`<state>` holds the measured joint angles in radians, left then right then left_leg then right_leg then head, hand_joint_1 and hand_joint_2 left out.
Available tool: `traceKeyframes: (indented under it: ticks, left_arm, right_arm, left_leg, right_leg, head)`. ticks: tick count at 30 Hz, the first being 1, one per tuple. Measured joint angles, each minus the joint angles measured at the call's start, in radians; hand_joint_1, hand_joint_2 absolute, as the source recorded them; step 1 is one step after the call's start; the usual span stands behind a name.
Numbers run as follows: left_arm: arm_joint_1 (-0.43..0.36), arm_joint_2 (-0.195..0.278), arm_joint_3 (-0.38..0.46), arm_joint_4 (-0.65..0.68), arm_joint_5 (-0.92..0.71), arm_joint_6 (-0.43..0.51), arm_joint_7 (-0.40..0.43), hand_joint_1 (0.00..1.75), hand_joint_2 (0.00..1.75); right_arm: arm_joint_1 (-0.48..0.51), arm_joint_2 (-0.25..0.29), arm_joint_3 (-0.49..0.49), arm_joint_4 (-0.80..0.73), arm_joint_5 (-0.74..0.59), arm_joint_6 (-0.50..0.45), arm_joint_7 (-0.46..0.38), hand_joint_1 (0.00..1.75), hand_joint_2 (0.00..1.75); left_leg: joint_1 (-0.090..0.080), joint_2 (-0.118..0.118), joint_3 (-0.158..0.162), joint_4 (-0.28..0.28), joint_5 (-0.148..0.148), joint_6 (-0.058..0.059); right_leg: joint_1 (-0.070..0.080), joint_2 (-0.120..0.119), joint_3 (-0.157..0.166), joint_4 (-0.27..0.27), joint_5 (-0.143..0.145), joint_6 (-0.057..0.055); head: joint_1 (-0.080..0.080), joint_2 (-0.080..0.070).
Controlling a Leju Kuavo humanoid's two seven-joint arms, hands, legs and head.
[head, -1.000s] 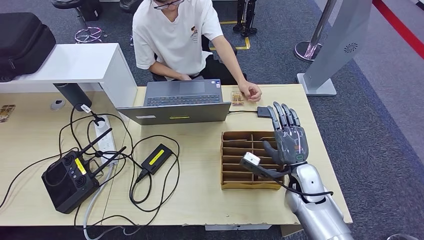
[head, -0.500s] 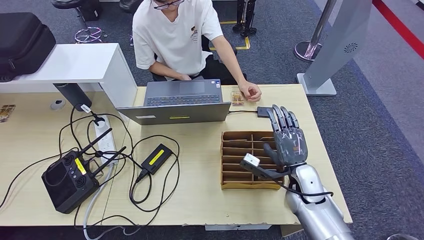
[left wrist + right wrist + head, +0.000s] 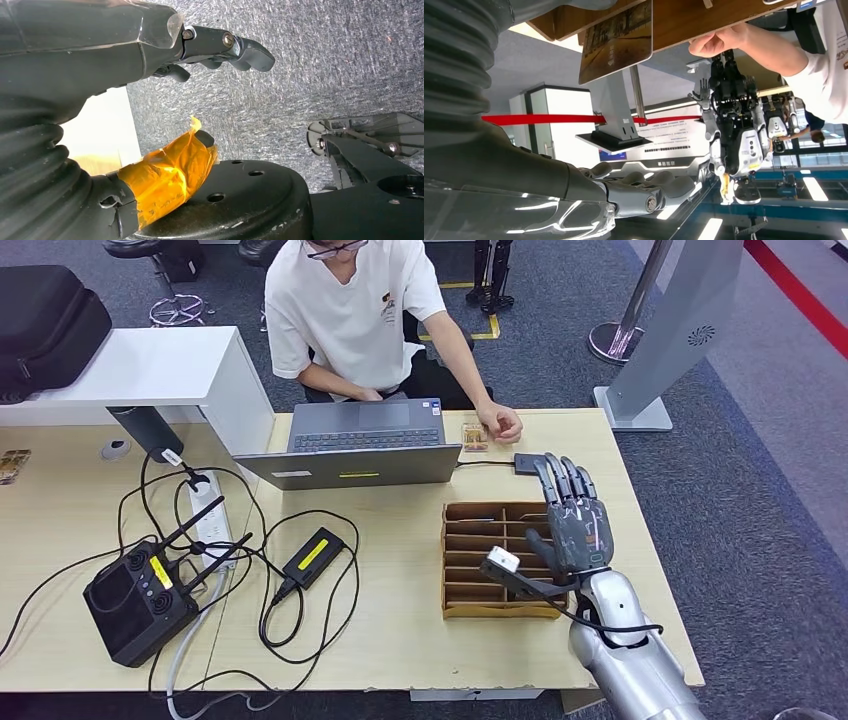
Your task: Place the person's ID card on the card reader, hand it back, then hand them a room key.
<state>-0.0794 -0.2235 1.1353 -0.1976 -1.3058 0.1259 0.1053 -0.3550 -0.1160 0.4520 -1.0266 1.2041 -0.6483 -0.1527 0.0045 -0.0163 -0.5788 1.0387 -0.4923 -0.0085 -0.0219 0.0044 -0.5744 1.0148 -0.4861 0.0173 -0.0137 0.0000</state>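
The right hand (image 3: 577,523) has its fingers (image 3: 565,476) straight, close together and holding nothing, palm down above the far right corner of the slotted cardboard tray (image 3: 466,606). Compared with a second ago the fingertips have dipped a little and drifted slightly toward the tray, a small settling rather than a real advance. They now point at the small dark card reader (image 3: 527,461) lying on the counter (image 3: 400,640) just past them. The ID card (image 3: 474,436) lies beyond that, near the far edge of the counter, with the person's hand (image 3: 501,424) resting at its side; neither has shifted over the last second. The right wrist view shows the same hand with its fingers extended and nothing between them, and the person's hand at the counter edge ahead. The left hand (image 3: 165,95) hangs beside the robot above the grey carpet, its fingers slightly curled with nothing in them. My reading is that the first step has not begun: the card is not yet picked up, and the right hand is close to the reader but must go further forward to take the card from the person.
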Motion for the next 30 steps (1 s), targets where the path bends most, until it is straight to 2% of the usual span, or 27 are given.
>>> traceKeyframes:
  ticks: [30]
  left_arm:
    - [0.0,0.0,0.0,0.0,0.001,0.0,0.0,0.0,1.75]
  right_arm:
    - [-0.007,-0.011,-0.003,0.015,-0.005,-0.002,0.008,0.0,1.75]
  left_leg:
    - [0.0,0.0,0.001,0.0,0.0,0.0]
  right_leg:
    - [0.0,0.0,0.001,0.0,0.0,0.0]
  head:
    - [0.0,0.0]
